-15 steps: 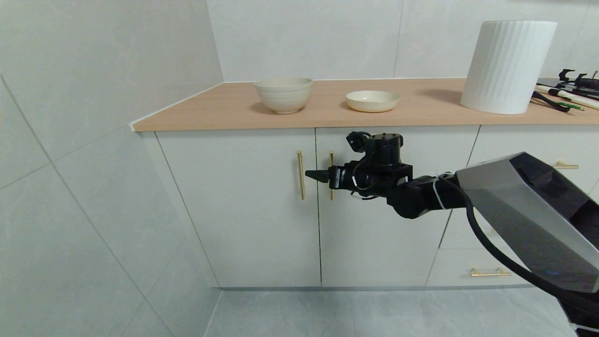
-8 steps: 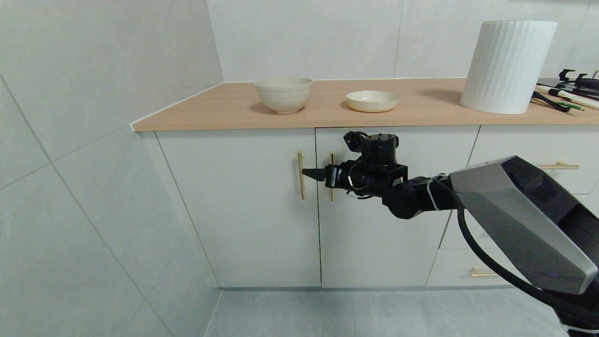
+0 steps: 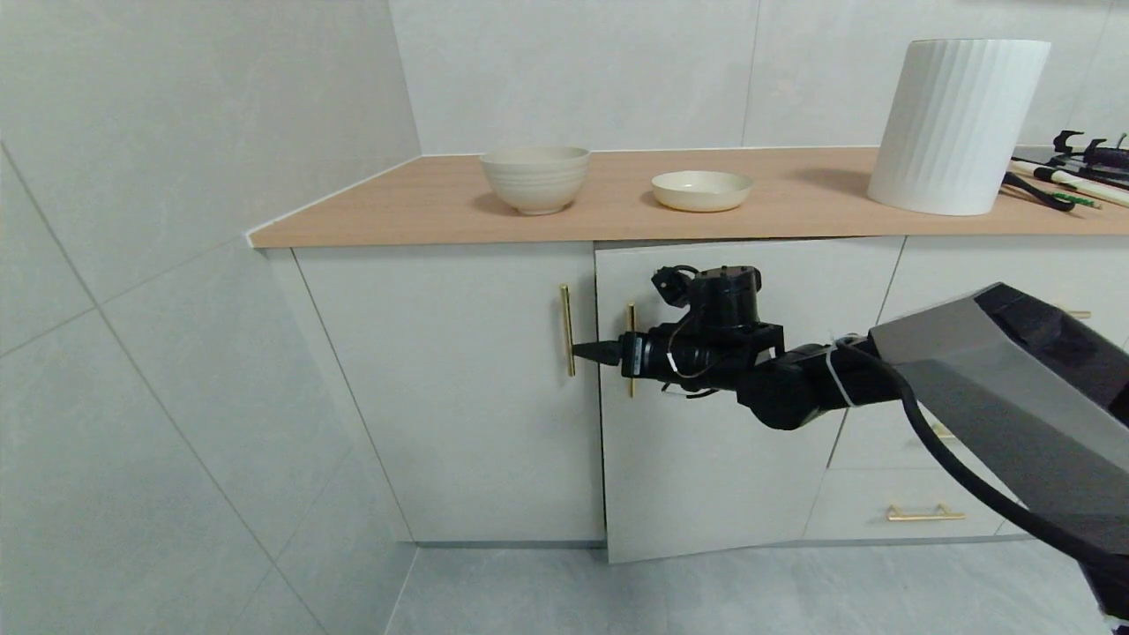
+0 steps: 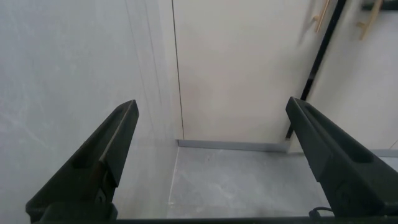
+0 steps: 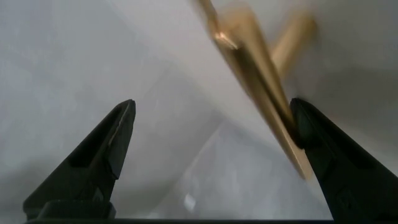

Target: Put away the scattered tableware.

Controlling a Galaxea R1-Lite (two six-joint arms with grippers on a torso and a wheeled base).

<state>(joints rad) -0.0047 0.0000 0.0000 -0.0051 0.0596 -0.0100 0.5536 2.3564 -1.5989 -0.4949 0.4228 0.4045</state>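
A deep beige bowl [image 3: 534,179] and a shallow cream dish [image 3: 701,190] stand on the wooden countertop [image 3: 397,212]. Below them, my right gripper [image 3: 593,353] is at the gold handle [image 3: 631,348] of the right-hand cabinet door [image 3: 706,476], which stands slightly ajar. In the right wrist view the right gripper [image 5: 211,162] has its fingers wide apart, and the gold handle [image 5: 261,93] lies against one finger. My left gripper [image 4: 211,162] hangs open low in front of the cabinet and above the floor, holding nothing.
A tall white ribbed cylinder [image 3: 957,123] stands on the counter to the right, with several utensils [image 3: 1067,172] beyond it. The left door with its own gold handle [image 3: 566,328] is closed. A tiled wall [image 3: 176,309] borders the left side. Drawers with gold pulls [image 3: 923,513] sit lower right.
The right-hand cabinet door has swung out from closed to slightly ajar. My right gripper has dropped a little and drawn back with the handle.
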